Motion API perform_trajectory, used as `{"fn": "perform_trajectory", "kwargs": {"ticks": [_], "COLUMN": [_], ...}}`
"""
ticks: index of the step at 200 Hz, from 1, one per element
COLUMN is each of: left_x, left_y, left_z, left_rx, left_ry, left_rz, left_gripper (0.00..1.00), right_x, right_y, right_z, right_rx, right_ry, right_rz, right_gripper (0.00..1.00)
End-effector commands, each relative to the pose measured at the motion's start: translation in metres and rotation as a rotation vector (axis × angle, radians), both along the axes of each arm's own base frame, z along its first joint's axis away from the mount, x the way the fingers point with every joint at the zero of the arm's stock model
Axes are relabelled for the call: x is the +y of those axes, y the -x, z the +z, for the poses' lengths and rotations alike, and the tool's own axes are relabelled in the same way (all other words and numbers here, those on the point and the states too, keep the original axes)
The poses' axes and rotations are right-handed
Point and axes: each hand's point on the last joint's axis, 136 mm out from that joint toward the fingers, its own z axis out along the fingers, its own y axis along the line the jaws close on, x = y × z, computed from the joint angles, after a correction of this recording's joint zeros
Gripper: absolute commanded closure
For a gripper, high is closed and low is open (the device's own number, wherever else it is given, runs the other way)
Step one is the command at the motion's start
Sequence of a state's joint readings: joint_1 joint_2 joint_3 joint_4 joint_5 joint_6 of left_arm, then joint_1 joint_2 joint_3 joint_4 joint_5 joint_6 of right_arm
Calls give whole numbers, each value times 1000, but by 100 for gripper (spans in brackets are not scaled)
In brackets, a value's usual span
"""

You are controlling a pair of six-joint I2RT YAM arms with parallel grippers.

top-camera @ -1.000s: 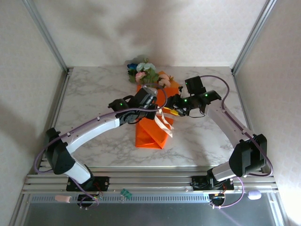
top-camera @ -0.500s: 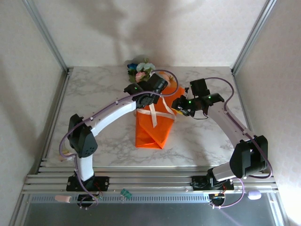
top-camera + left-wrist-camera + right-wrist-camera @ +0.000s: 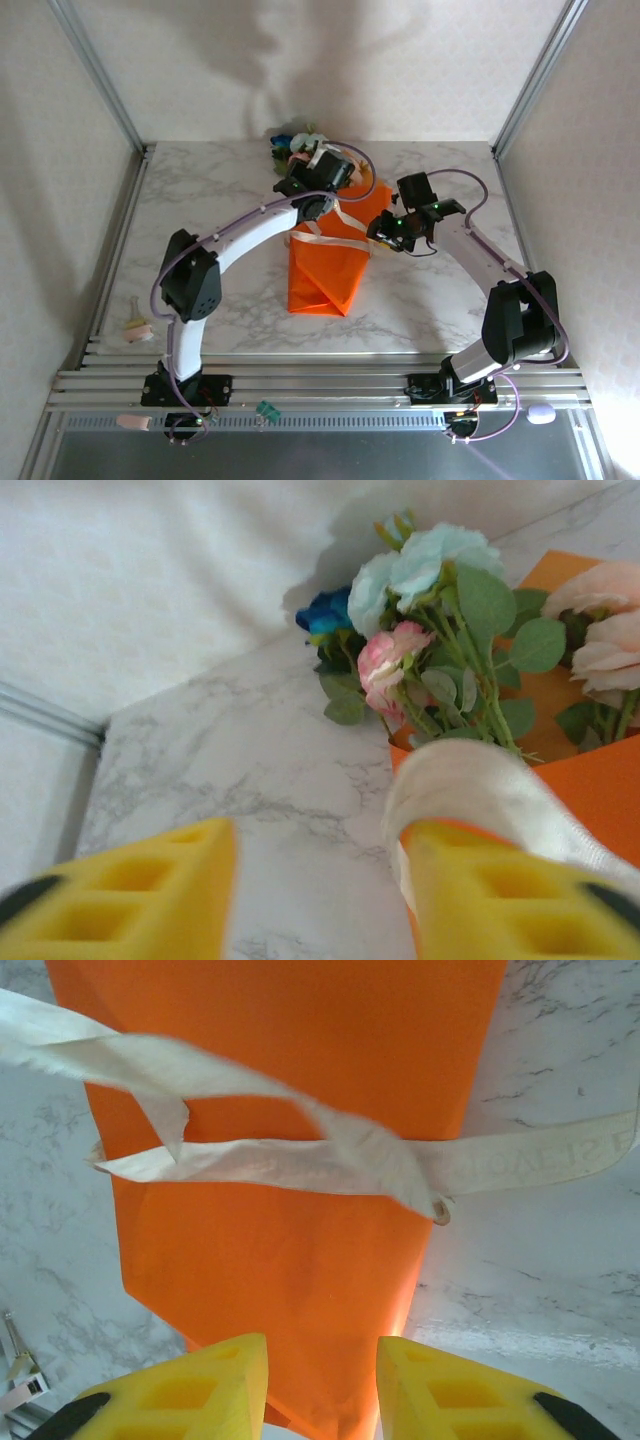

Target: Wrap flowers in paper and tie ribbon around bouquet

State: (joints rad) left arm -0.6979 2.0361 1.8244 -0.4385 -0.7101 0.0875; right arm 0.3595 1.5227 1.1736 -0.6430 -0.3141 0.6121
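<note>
Bouquet (image 3: 322, 275) lies flat mid-bench (image 3: 200, 210), its long axis running 6 to 12 o'clock — the narrow folded end toward 6, the blooms toward 12 by the back wall. The paper (image 3: 300, 1040) is smooth matte orange, creased into a cone. The flowers (image 3: 430, 560) are soft-petalled — pale green, pink, one blue — with round leaves. The ribbon (image 3: 300, 1155), cream and slightly sheer, crosses the cone loosely from 9 to 3. The left jaws stand apart, with ribbon draped over one finger (image 3: 500, 900) and nothing pinched. The right jaws hang part-open above the cone, empty.
</note>
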Motion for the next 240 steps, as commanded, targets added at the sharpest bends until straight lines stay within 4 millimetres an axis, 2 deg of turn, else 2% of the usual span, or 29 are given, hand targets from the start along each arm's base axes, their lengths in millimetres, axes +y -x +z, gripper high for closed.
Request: {"fn": "perform_trajectory", "kwargs": {"ticks": [1, 21, 37, 46, 56, 71, 81, 90, 107, 130, 146, 158, 167, 183, 214, 240], "left_x": [32, 55, 56, 48, 25, -22, -51, -71, -94, -100, -103, -99, -101, -103, -104, -106], "left_y": [-17, -7, 13, 28, 49, 90, 110, 118, 117, 114, 114, 114, 110, 100, 83, 84], "left_z": [-21, -28, -24, -27, -41, -72, -80, -82, -87, -114, -133, -146, -149, -151, -137, -152], "left_rx": [59, 119, 172, 240, 367, 598, 677, 694, 691, 714, 741, 735, 719, 694, 621, 670], "left_ry": [71, 219, 370, 475, 652, 956, 1108, 1217, 1353, 1377, 1394, 1393, 1438, 1524, 1596, 1526], "left_rz": [157, 276, 307, 305, 282, 289, 304, 322, 358, 447, 494, 552, 557, 586, 581, 601], "left_gripper": [41, 36, 33, 31, 29, 28, 27, 26, 26, 24, 23, 21, 20, 20, 19, 20], "right_x": [-2, -5, -10, -13, -20, -32, -37, -41, -45, -32, -14, -10, -7, -3, 0, 5], "right_y": [1, 2, 1, 0, -2, -9, -15, -22, -40, -65, -76, -81, -85, -87, -82, -77], "right_z": [-9, -8, -8, -9, -10, -11, -10, -10, -6, -5, -15, -25, -31, -42, -63, -67], "right_rx": [9, -4, -23, -37, -55, -80, -103, -118, -130, -148, -119, -99, -91, -52, 3, 14], "right_ry": [26, 45, 72, 92, 130, 179, 192, 197, 160, 103, 64, 77, 70, 61, 93, 105], "right_rz": [17, 23, 33, 42, 33, -2, -27, -51, -101, -52, 37, 56, 61, 69, 89, 123], "right_gripper": [65, 66, 66, 67, 66, 62, 60, 58, 57, 59, 63, 63, 63, 66, 69, 74]}}
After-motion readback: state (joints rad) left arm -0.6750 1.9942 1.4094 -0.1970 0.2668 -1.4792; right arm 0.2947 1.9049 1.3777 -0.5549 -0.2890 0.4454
